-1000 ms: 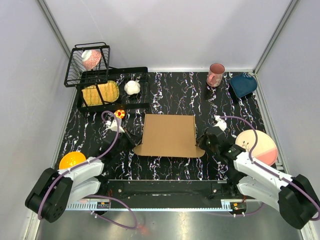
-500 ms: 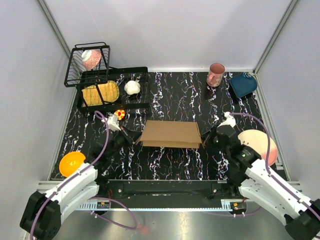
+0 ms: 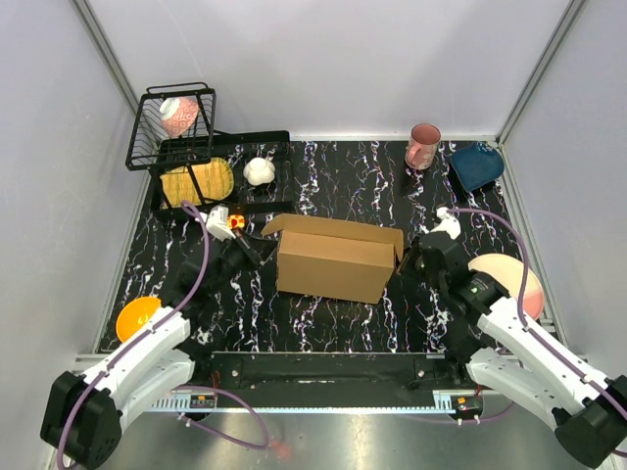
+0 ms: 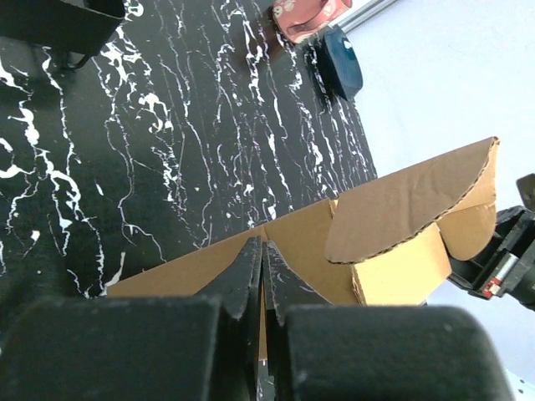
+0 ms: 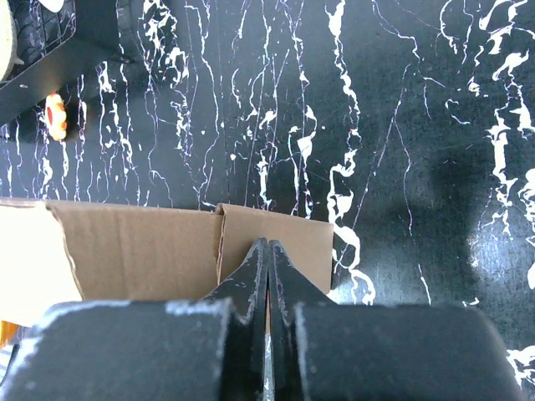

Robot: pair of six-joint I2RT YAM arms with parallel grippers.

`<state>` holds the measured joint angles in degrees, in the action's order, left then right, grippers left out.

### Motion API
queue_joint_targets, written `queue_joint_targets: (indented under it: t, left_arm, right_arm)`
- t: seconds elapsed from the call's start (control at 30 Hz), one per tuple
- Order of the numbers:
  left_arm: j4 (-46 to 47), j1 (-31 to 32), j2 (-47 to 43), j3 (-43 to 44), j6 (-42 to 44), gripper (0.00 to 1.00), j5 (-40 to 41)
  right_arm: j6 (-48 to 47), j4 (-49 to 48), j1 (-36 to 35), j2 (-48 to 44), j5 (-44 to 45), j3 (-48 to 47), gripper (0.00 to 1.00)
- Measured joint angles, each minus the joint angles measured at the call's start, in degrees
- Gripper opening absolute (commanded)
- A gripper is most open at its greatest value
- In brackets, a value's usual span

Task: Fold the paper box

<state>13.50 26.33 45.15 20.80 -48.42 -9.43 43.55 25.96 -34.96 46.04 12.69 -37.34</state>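
The paper box (image 3: 338, 259) is plain brown cardboard, standing up as an open rectangular sleeve in the middle of the black marbled table, with a flap sticking out at its top left. My left gripper (image 3: 261, 255) is shut on the box's left edge, and my right gripper (image 3: 405, 260) is shut on its right edge. In the left wrist view the fingers (image 4: 251, 266) pinch a cardboard wall, with a curved flap (image 4: 401, 200) beyond. In the right wrist view the fingers (image 5: 255, 267) pinch the box's end panel (image 5: 276, 234).
A black dish rack (image 3: 265, 145) with a yellow item and a white object stands at the back left, with a wire basket (image 3: 171, 122) on it. A small red-yellow toy (image 3: 235, 223) lies near the left gripper. There is a pink mug (image 3: 423, 145), a blue dish (image 3: 477, 164), a pink plate (image 3: 505, 279) and an orange bowl (image 3: 137, 315).
The cardboard lay flat one second ago; both grippers have raised it and it now stands as an open box shape. Both arms have moved upward.
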Motion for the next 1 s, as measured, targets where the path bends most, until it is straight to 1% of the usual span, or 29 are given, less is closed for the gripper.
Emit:
queue_joint_targets:
  t: [0.2,0.4,0.53,0.57,0.63,0.7,0.73,0.8,0.87,0.93,0.97,1.0]
  left_arm:
    - [0.68,-0.09,2.47,-1.09,0.44,0.03,1.16]
    - [-1.05,0.28,-0.13,-3.02,1.51,0.09,1.25]
    - [-4.57,0.81,-3.96,-3.23,2.60,0.16,1.97]
    - [-5.68,0.92,-5.16,-3.23,2.99,0.21,2.45]
    - [-8.37,1.07,-7.61,-3.06,3.93,0.26,3.91]
    - [-11.78,1.07,-9.07,-2.25,4.70,0.33,5.57]
    - [-13.49,1.07,-9.49,-1.62,5.14,0.35,6.47]
    - [-17.03,1.07,-10.03,-0.09,5.86,0.41,8.46]
    - [-21.07,1.07,-10.54,1.77,6.49,0.46,10.62]
    - [-24.46,1.07,-10.99,3.41,6.86,0.56,12.98]
    - [-26.25,1.07,-11.32,4.22,7.08,0.60,14.21]
    - [-28.33,1.07,-11.65,5.14,7.10,0.67,15.69]
  right_arm:
    - [-0.04,-1.90,0.04,0.46,0.79,0.57,0.00]
    - [-0.57,-2.36,0.02,-1.38,0.98,1.79,0.08]
    - [-1.44,-1.46,-0.24,-3.08,1.29,1.75,0.13]
    - [-1.66,-0.81,-0.26,-3.43,1.40,1.60,0.14]
    - [-2.38,1.18,-0.31,-3.89,1.95,0.87,0.16]
    - [-2.86,3.58,-0.31,-3.98,2.97,-0.22,0.18]
    - [-3.06,5.27,-0.33,-4.02,3.54,-1.07,0.22]
    - [-3.32,9.27,-0.35,-4.02,5.03,-3.54,0.26]
    - [-3.56,14.08,-0.37,-3.78,7.15,-7.10,0.32]
    - [-3.91,18.03,-0.42,-3.72,9.46,-10.80,0.37]
    - [-4.11,19.69,-0.42,-3.72,10.51,-12.41,0.43]
    - [-4.44,21.46,-0.44,-3.85,12.00,-14.43,0.47]
